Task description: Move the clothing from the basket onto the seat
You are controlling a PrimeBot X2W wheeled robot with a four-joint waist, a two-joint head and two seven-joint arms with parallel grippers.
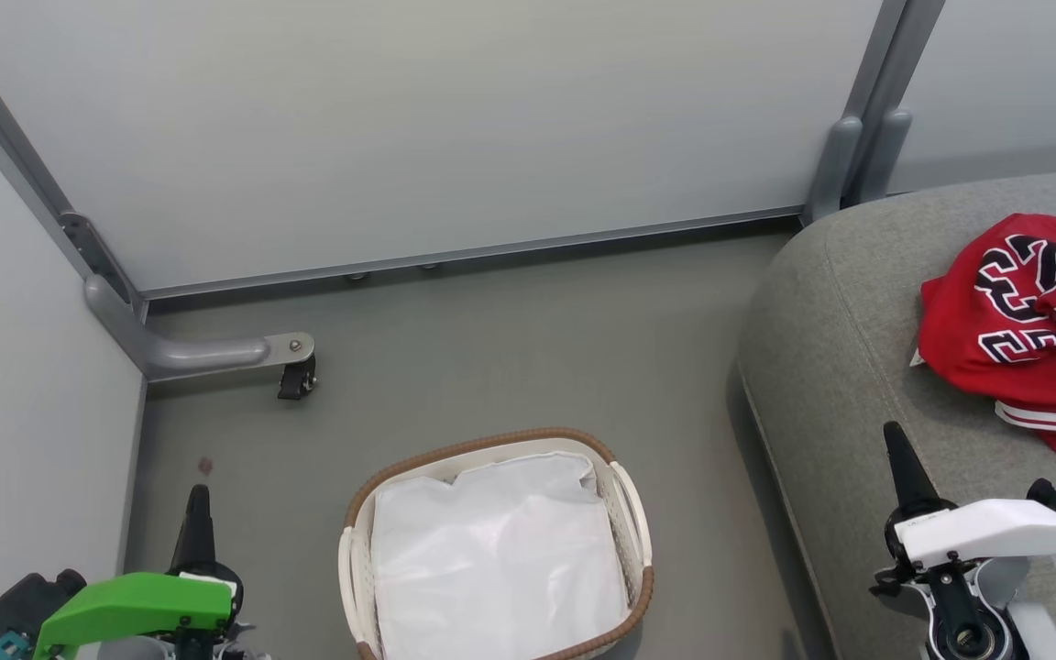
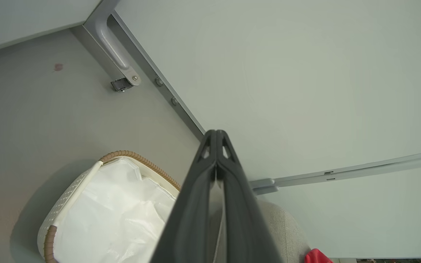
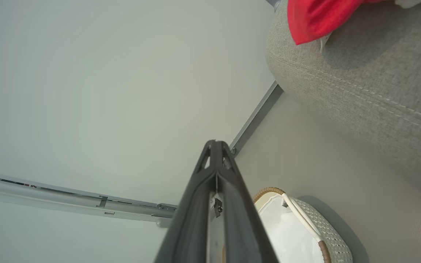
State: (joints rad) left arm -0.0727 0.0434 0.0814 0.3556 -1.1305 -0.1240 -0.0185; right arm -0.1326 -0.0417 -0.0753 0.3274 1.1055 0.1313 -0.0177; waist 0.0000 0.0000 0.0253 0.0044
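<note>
The red clothing (image 1: 1032, 321) with dark numerals and white trim lies crumpled on the grey seat (image 1: 849, 367) at the right; a red corner of it (image 3: 313, 18) hangs near the cushion's edge. The cream basket (image 1: 633, 513) with a brown rim stands on the floor at bottom centre, holding just its white liner (image 1: 491, 550). My left gripper (image 1: 198, 500) is shut at the lower left, left of the basket, with nothing in it. My right gripper (image 1: 895, 440) is shut over the seat's front part, below the clothing, holding nothing. Both wrist views show the fingers (image 2: 216, 146) (image 3: 216, 153) pressed together.
Pale partition panels (image 1: 418, 119) with grey metal frames close off the back and left. A grey support foot with a black caster (image 1: 294, 376) juts onto the floor at the left. Grey floor (image 1: 528, 348) lies between basket, panels and seat.
</note>
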